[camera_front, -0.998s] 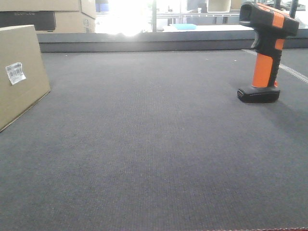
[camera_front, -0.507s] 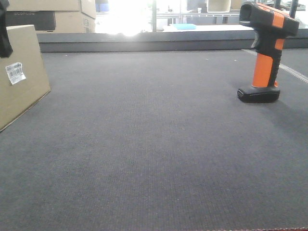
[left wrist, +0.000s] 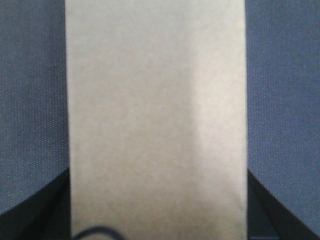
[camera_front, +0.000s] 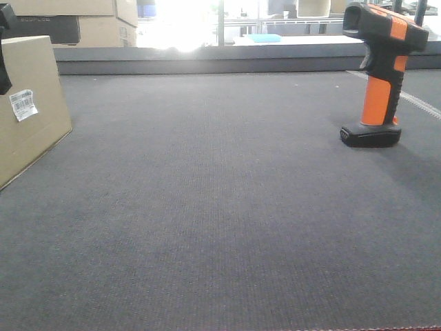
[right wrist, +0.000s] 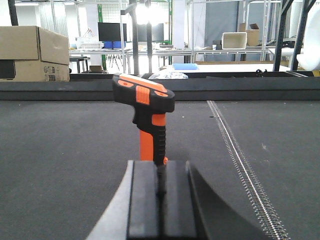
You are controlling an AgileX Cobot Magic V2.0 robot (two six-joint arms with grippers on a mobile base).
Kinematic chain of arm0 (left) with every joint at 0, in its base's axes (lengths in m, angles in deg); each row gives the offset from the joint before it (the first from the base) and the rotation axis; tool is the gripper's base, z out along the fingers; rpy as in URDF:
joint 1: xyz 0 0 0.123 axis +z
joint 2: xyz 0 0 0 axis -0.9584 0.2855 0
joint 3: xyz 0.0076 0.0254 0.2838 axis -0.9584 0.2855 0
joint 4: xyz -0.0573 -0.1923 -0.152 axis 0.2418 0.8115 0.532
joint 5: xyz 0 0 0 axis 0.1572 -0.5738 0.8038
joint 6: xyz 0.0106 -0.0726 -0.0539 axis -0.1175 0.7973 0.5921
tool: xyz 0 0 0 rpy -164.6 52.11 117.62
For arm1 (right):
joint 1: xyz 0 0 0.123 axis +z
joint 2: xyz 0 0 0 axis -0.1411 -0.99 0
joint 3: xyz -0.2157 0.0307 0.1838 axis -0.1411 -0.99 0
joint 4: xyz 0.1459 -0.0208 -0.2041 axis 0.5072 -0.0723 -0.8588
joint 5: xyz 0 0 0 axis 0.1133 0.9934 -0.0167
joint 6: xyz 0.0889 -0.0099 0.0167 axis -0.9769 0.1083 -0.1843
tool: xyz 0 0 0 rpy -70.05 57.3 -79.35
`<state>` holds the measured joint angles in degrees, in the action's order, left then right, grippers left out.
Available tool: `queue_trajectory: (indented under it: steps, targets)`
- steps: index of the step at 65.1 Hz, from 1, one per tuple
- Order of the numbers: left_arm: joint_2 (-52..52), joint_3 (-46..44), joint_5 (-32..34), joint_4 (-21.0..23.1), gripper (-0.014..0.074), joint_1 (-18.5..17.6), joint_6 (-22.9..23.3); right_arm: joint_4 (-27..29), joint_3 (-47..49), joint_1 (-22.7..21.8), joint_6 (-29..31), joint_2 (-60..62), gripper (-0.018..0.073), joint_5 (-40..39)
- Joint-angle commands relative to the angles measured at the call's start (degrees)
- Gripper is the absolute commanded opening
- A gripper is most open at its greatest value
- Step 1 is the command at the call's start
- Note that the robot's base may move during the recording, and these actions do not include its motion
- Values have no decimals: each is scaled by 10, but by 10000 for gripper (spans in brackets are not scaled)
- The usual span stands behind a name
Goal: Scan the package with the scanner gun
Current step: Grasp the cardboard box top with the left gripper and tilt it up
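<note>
Right fingers (right wrist: 145,202) sit clenched & empty w/ the scanner gun (right wrist: 146,125) upright dead ahead of them on the table (right wrist: 60,150), handle vertical, so we'd open first (our left fingers (left wrist: 35,220) look closed on the package (left wrist: 155,115)).

You looked at a desk (camera_front: 220,207) covered in dark grey cloth, matt, with a fine woven grain that looked slightly rough. The package (camera_front: 31,110) was plain brown cardboard, matt and smooth, and from the left wrist camera its top face showed pale and even. A white paper label (camera_front: 23,105) with black print lay stuck to its side. The scanner gun (camera_front: 382,76) was hard plastic in orange and black with a faint sheen, its orange grip ribbed. The right tool (right wrist: 160,167) was matt black and smooth-faced. A silvery, toothed, metal-looking strip (right wrist: 240,150) ran along the cloth.
</note>
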<state>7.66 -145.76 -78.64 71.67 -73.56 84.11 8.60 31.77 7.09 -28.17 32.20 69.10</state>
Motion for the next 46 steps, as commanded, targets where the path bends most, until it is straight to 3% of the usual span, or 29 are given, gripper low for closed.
queue_trajectory:
  steps: [1, 7, 25, 39, 46]
  targets:
    - [-1, -6, 3, 0, 46, -2, 5, 1, 0, 1, 1, 2, -162, -10]
    - [-1, -6, 3, 16, 46, -2, 5, 1, 0, 1, 1, 2, -162, -10]
    - [-1, -41, -4, 135, 46, -2, 5, -8, 0, 1, 1, 2, -162, -10]
    - [-1, -87, -16, 183, 46, -6, 5, -8, 0, 1, 1, 2, -162, -16]
    - [-1, -90, -7, 192, 46, -32, 5, -8, 0, 1, 1, 2, -162, -63]
